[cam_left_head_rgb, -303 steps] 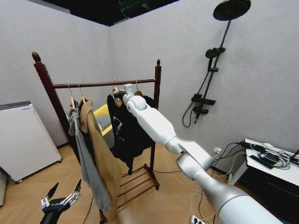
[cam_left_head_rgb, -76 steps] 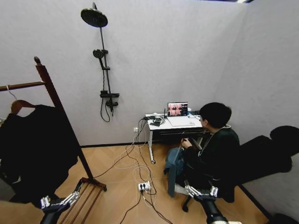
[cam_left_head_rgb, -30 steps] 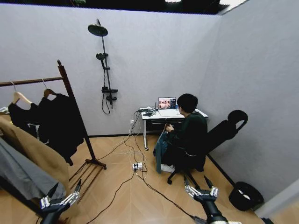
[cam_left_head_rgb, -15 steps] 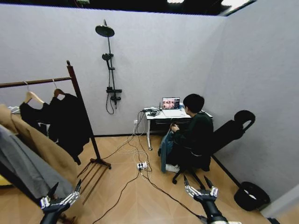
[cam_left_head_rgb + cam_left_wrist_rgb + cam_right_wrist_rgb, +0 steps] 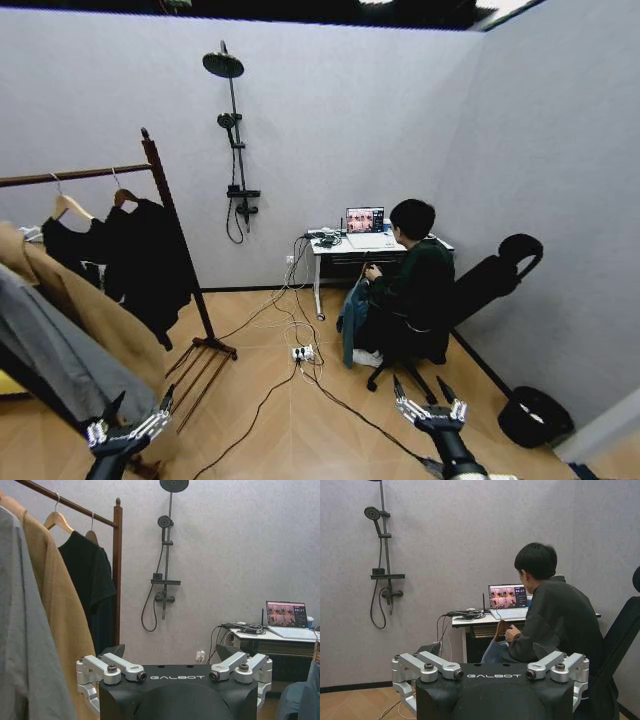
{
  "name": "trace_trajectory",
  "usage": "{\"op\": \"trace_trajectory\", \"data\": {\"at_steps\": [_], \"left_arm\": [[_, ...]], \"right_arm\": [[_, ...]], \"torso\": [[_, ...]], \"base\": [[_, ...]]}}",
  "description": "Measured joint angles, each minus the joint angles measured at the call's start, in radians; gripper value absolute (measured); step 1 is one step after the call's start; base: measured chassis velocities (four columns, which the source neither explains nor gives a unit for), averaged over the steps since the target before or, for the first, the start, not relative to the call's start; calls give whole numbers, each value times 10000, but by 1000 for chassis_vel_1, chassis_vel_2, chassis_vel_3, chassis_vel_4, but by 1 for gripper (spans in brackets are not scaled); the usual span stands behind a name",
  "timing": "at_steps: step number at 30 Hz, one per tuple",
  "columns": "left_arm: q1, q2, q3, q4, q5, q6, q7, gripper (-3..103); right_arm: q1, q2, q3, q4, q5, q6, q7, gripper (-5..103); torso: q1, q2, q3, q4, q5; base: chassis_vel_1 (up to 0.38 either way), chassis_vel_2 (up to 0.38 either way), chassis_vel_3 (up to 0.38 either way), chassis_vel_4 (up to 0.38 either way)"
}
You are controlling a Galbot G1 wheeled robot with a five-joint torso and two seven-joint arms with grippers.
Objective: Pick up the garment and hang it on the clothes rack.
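The clothes rack (image 5: 165, 205) of dark reddish wood stands at the left, one knob-topped post and part of its rail in view. The black garment (image 5: 140, 260) hangs from the rail on a light wooden hanger, one hanger in from the post, with a sleeve drooping. A second black top (image 5: 62, 240) hangs next to it. My left gripper (image 5: 130, 420) is low at the lower left, open and empty, well below the rail. My right gripper (image 5: 422, 400) is low at the lower right, open and empty. The left wrist view shows the post (image 5: 117, 570) and black fabric (image 5: 92, 580) beside it.
A long tan coat (image 5: 75, 310) and a grey jacket (image 5: 40, 360) hang on the rack nearer to me. Cables and a power strip (image 5: 300, 354) lie on the wooden floor. A desk (image 5: 335, 250) with a laptop, an office chair (image 5: 495, 280) and a black bin (image 5: 527, 418) stand at the right.
Ten seconds ago my right arm was raised at the rail by the black garment's hanger; now it is down and empty. The camera has since turned and backed off, and barely shifts lately.
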State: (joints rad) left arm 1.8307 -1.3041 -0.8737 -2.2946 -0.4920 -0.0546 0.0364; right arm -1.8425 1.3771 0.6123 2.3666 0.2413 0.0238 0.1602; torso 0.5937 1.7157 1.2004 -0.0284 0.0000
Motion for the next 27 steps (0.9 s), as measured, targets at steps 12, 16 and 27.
{"op": "trace_trajectory", "data": {"at_steps": [12, 16, 27], "left_arm": [[1, 0, -1, 0, 0, 0, -2, 100], [1, 0, 0, 0, 0, 0, -1, 100], [2, 0, 0, 0, 0, 0, 0, 100]], "right_arm": [[0, 0, -1, 0, 0, 0, 0, 100], [1, 0, -1, 1, 0, 0, 0, 100], [-3, 0, -2, 1, 0, 0, 0, 100]], "torso": [[-6, 1, -1, 2, 0], [-4, 1, -1, 3, -1], [-8, 4, -3, -1, 6]], "base": [[237, -238, -242, 237], [330, -335, -335, 335], [356, -353, -361, 353]]}}
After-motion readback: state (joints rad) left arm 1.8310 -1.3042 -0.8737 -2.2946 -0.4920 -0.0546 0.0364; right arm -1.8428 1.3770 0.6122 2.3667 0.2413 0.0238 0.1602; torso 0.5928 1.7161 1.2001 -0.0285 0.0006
